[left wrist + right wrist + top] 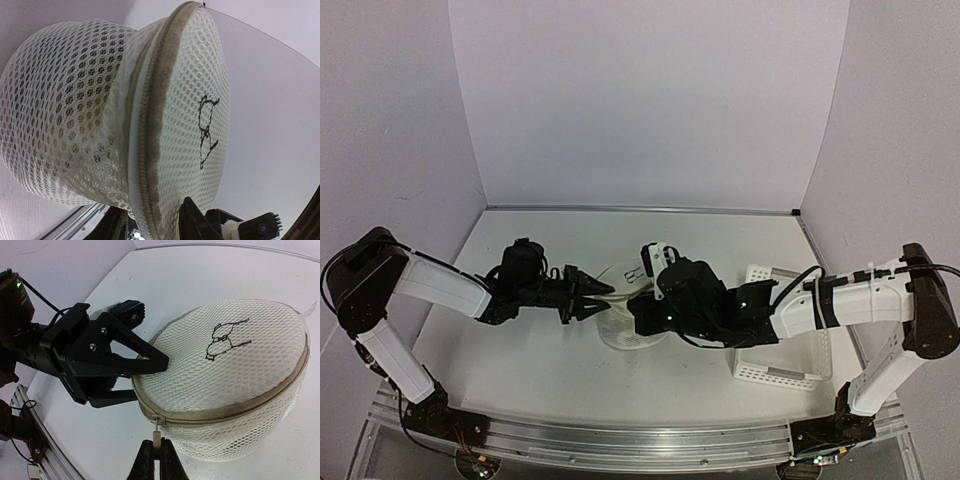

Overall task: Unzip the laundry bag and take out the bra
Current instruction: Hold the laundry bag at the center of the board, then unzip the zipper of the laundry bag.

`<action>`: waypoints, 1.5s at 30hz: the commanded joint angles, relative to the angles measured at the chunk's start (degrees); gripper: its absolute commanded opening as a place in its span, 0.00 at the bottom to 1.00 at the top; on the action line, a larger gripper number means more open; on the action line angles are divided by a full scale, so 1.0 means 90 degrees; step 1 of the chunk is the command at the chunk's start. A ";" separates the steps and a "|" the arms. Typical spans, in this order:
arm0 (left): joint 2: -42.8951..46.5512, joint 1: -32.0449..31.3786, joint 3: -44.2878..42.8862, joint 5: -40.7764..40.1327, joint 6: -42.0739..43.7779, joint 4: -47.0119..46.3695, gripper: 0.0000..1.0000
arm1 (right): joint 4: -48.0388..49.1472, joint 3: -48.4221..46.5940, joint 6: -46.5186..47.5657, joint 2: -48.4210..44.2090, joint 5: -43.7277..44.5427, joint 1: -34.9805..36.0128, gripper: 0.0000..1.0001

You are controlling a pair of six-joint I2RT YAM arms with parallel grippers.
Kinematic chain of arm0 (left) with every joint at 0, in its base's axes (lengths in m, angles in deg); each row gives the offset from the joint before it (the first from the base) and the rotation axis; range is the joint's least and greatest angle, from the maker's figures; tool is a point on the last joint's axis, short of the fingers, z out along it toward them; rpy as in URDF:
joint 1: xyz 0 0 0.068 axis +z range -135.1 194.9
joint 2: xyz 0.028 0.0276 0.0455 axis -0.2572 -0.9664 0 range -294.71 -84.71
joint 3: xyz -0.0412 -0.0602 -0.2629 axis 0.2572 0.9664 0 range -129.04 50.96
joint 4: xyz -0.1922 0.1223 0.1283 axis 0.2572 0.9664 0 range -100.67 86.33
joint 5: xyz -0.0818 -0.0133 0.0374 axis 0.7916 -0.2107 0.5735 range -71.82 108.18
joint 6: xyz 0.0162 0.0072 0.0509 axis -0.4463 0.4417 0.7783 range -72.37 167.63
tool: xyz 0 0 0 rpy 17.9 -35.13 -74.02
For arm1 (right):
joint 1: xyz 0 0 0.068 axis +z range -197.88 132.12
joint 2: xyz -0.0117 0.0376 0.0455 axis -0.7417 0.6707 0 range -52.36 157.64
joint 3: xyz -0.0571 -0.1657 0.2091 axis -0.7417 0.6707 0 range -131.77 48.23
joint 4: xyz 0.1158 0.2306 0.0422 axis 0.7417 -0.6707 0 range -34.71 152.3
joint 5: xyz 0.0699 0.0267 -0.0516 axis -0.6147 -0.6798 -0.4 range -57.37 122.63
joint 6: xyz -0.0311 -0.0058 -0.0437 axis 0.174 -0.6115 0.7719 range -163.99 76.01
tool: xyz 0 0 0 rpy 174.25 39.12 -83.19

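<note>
My right pincer pinches the zipper tab of the laundry bag. My left pincer seems to be closing on its rim.

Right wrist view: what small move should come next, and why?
Probably the right end effector should draw the small pale zipper pull along the tan zipper track: it pinches the pull, the track looks shut, and the left end effector is closing on the rim of the round white mesh laundry bag.

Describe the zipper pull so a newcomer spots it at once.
On the table sits the round white mesh bag. A tan zipper rings its rim. The pull is the small pale tab hanging from it, pinched in the right gripper.
</note>
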 commanded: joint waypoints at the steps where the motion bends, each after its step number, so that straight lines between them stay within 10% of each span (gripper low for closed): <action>1: 0.0020 -0.0032 -0.0362 -0.0024 -0.0032 -0.0451 0.27 | 0.0281 0.0023 -0.0050 -0.0294 0.0135 0.0027 0.00; 9: 0.0245 -0.0032 -0.0276 -0.0031 0.0011 -0.0454 0.00 | 0.0281 0.0076 -0.0061 -0.0240 0.0057 0.0022 0.00; 45: 0.0054 0.0618 -0.0636 0.2945 0.3144 0.0400 0.00 | -0.0508 0.1890 0.1488 -0.1984 -0.0006 -0.1136 0.00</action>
